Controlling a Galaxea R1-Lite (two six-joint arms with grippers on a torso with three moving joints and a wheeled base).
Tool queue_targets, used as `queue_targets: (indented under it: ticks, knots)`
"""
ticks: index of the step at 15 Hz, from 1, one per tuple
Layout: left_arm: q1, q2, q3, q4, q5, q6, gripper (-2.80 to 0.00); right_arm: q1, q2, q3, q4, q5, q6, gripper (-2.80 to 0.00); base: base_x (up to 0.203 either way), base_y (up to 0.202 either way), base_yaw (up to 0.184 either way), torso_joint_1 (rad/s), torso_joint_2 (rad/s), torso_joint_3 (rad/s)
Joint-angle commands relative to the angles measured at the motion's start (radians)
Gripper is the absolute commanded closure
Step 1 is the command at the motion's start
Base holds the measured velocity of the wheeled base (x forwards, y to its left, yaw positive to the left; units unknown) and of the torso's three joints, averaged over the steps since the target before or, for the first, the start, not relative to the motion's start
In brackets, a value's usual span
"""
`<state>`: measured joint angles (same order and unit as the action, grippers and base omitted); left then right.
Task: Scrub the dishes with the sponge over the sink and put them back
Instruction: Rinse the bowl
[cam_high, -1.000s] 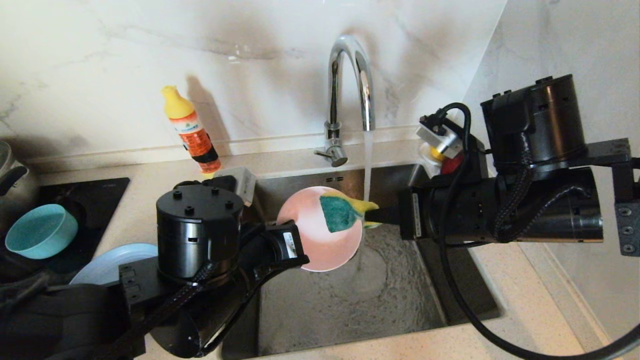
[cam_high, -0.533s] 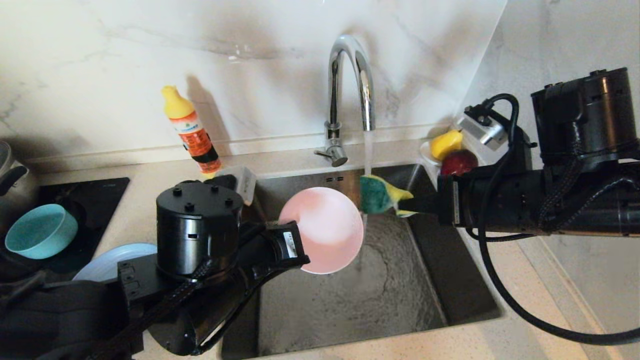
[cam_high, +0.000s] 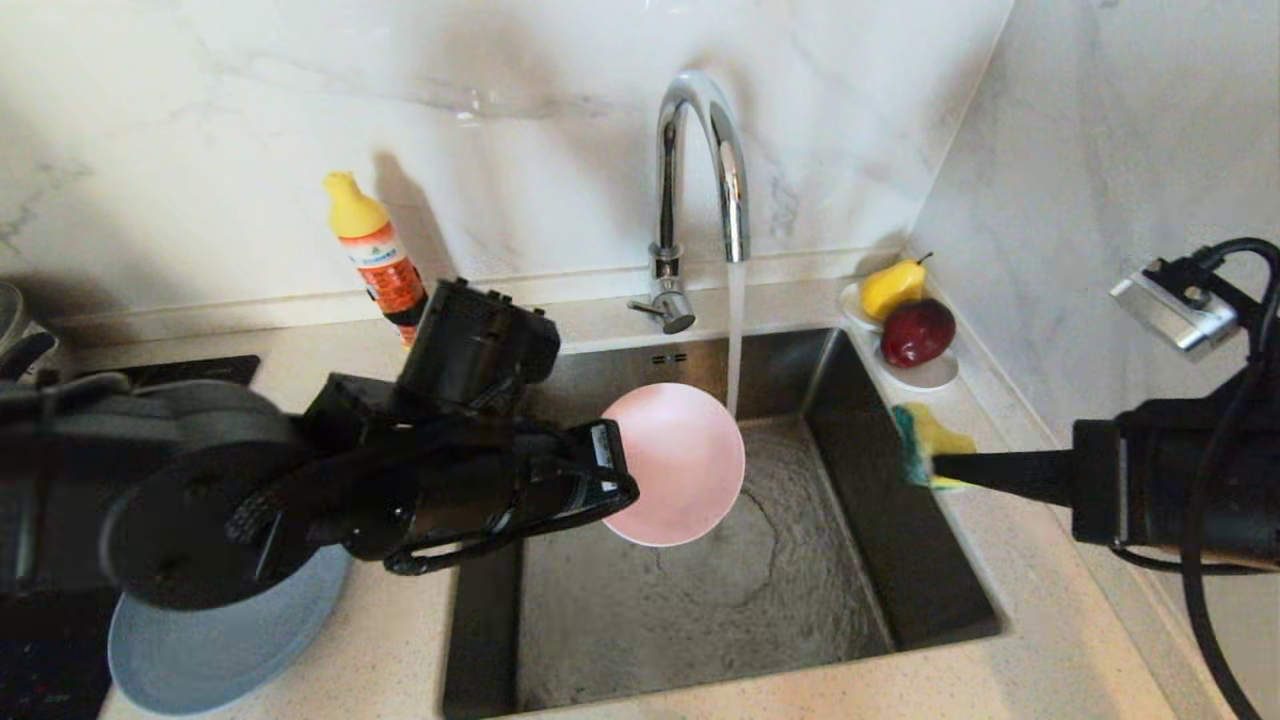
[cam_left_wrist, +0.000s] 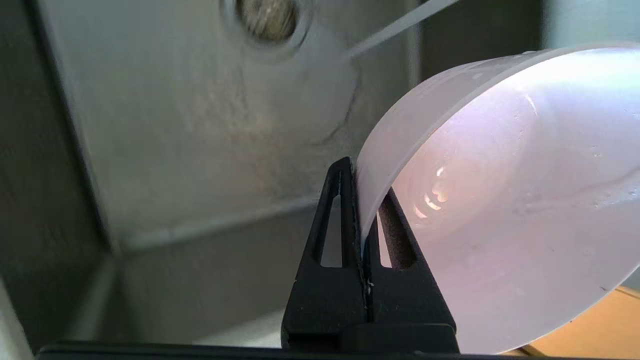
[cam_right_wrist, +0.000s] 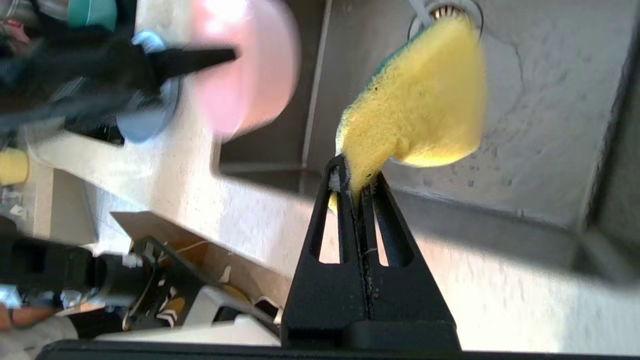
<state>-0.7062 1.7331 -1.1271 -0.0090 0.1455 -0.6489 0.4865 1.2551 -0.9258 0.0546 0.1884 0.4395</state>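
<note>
The left tool (cam_high: 622, 487) is clamped on the rim of the pale pink bowl (cam_high: 675, 465), holding it tilted on edge above the sink (cam_high: 700, 600), its pink inside turned up and toward the front. In the left wrist view the two fingers pinch the bowl (cam_left_wrist: 500, 200) wall between them, one inside and one outside. Water runs from the chrome tap (cam_high: 700, 170) and falls just past the bowl's far right edge into the wet basin.

The right tool (cam_high: 932, 465) is squeezed shut on one corner of the sponge (cam_high: 925, 445), which hangs over the worktop (cam_high: 1020, 620) at the sink's right rim, apart from the bowl. In the right wrist view the sponge (cam_right_wrist: 420, 110) shows its yellow face, with a sliver of green at the edge.

The grey-blue plate (cam_high: 220, 640) lies on the worktop left of the sink, partly under the left arm. A small white dish (cam_high: 925, 372) with a pear (cam_high: 893, 287) and an apple (cam_high: 917, 332) sits at the far right corner, and an orange bottle (cam_high: 380, 262) stands by the wall.
</note>
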Motion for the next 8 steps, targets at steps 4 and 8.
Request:
queue_targets:
  ticks: [4,8]
  knots:
    - [0.038,0.272,-0.277,0.115,-0.014,-0.103,0.00,-0.011,-0.101,0.062,0.013,0.003,0.019,0.00,0.000,0.000,0.000,0.000,0.00,0.000]
    - [0.040,0.387,-0.410,0.151,-0.015,-0.149,0.00,-0.011,-0.090,0.039,0.013,-0.001,0.018,0.00,0.000,0.000,0.000,0.000,0.00,0.000]
